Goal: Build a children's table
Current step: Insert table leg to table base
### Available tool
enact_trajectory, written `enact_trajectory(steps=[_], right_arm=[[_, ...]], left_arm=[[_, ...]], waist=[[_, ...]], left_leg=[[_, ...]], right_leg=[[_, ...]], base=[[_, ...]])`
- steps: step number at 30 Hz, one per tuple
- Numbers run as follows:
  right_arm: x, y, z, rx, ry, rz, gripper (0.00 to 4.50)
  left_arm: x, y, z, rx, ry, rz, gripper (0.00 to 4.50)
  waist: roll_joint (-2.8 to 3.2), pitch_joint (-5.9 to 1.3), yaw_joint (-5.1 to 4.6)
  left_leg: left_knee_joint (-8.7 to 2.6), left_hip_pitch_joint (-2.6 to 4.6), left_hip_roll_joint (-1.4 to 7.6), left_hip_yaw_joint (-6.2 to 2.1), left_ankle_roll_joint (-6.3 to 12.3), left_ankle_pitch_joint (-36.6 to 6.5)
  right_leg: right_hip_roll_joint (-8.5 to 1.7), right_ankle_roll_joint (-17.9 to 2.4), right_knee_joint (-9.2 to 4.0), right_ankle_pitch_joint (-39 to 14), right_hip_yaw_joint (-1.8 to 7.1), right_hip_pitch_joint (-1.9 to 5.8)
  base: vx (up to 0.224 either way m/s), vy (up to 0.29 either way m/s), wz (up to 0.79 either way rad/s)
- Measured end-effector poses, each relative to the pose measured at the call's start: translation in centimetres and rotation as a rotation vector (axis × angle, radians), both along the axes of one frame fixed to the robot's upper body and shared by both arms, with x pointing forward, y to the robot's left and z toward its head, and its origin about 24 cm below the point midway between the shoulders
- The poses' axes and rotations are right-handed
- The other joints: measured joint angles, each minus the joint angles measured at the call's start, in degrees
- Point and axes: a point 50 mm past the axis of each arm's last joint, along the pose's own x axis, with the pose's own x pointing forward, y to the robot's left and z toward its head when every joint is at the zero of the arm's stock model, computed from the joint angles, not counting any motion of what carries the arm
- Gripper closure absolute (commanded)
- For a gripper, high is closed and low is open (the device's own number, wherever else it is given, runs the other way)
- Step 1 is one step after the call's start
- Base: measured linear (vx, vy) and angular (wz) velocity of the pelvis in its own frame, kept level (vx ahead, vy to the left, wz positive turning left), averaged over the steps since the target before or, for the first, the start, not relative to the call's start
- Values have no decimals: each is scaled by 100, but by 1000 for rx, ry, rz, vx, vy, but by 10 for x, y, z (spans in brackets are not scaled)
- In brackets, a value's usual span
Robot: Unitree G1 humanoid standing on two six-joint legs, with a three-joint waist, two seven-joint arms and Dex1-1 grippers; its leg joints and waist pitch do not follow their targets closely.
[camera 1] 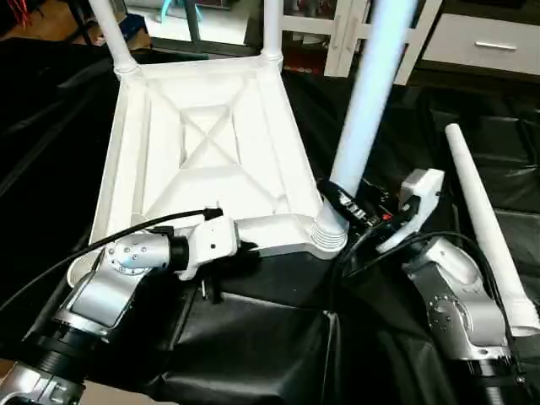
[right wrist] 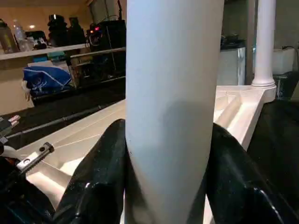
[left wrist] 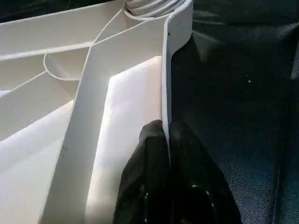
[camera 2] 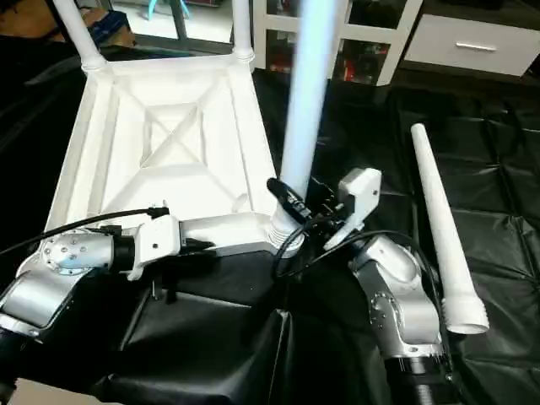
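**Both grippers clamped on table parts; third leg seated at near right socket**

Right gripper (right wrist: 166,172): the two black fingers (right wrist: 96,186) stand about half apart and press on opposite sides of a white tube leg (camera 1: 364,110), low on its shaft. The leg stands nearly upright, leaning slightly, with its ribbed lower end in the near right corner socket (camera 1: 329,236) of the tabletop (camera 1: 202,143).

Left gripper (left wrist: 167,154): fingers drawn together, pinching the thin near rim wall of the tabletop between them, one finger inside the rim and one outside. Seen from the head, the grip is on the near edge, left of the socket that holds the gripped leg.

Tabletop: lies upside down on the black-draped work table (camera 1: 278,337), X-ribbed underside facing up.

Two further legs stand upright in the far corner sockets, far left leg (camera 1: 114,38) and far right leg (camera 1: 272,29).

A fourth leg (camera 2: 439,228) lies loose on the black cloth to the right of the right arm, apart from the tabletop, flared end toward the robot.

A black cable (camera 1: 51,266) runs along the left forearm.
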Motion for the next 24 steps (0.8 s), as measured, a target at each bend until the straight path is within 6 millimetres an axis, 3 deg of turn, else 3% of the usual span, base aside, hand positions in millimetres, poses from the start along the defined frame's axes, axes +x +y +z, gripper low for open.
enact_trajectory(steps=[10,19,24], right_arm=[[-13,-5,-8,56,-35,-87,270],[-23,-1,-12,23,-81,-92,270],[-27,1,-14,-59,-110,-54,270]], left_arm=[[-1,-2,0,2,-3,-7,450],[-2,-3,-2,3,7,-15,450],[-2,-1,-4,8,16,-7,450]], waist=[[-3,-5,12],[4,-63,25],[-24,-108,0]], left_leg=[[-22,-4,0,0,-1,0],[-69,-2,-3,3,-1,1],[-71,6,-2,2,-1,1]], right_leg=[[0,10,-20,-6,-1,6],[2,-15,-63,9,-5,24],[4,12,-63,-8,-5,28]], base=[[0,0,0],[0,0,0],[0,0,0]])
